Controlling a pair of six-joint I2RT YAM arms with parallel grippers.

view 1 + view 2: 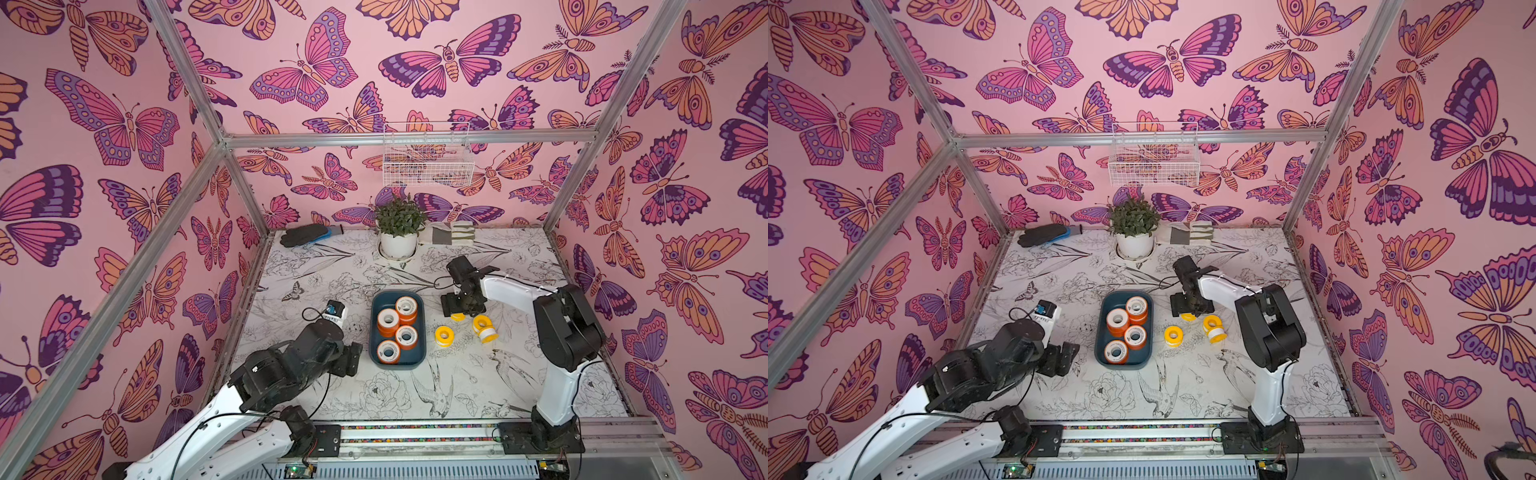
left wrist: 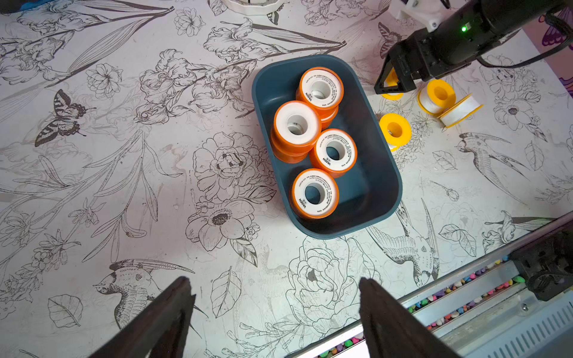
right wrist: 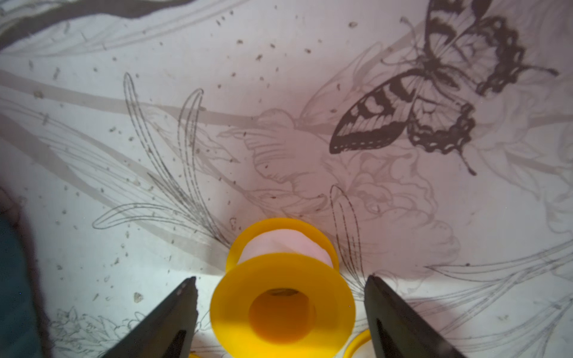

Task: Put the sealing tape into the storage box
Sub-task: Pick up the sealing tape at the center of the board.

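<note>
**Beside the shallow dark teal plastic storage box (image 1: pixel 417 353), fingers stand spread around one spool**

Inside the storage box, four orange-flanged spools of white sealing tape (image 2: pixel 314 193) lie flat with their centre holes up. The two toward its far end seem to rest on further orange spools beneath them.

Just off the box's right long side, the black right gripper (image 3: pixel 282 277) is down at the flower-printed tabletop (image 1: pixel 457 386). Its fingers are spread, one on each side of a yellow-flanged spool of white tape (image 3: pixel 280 310) whose centre hole faces the wrist camera. A gap shows on both sides, so nothing is pinched.

Three more yellow-flanged spools also lie on the tabletop right of the box, apart from it. A lone yellow spool (image 1: pixel 444 336) is nearest the box, and a pair of yellow spools (image 1: pixel 483 328) touch each other farther out.

On the box's left side, near its near corner, the black left gripper (image 2: pixel 275 280) hovers with fingers wide apart and nothing between them.
</note>
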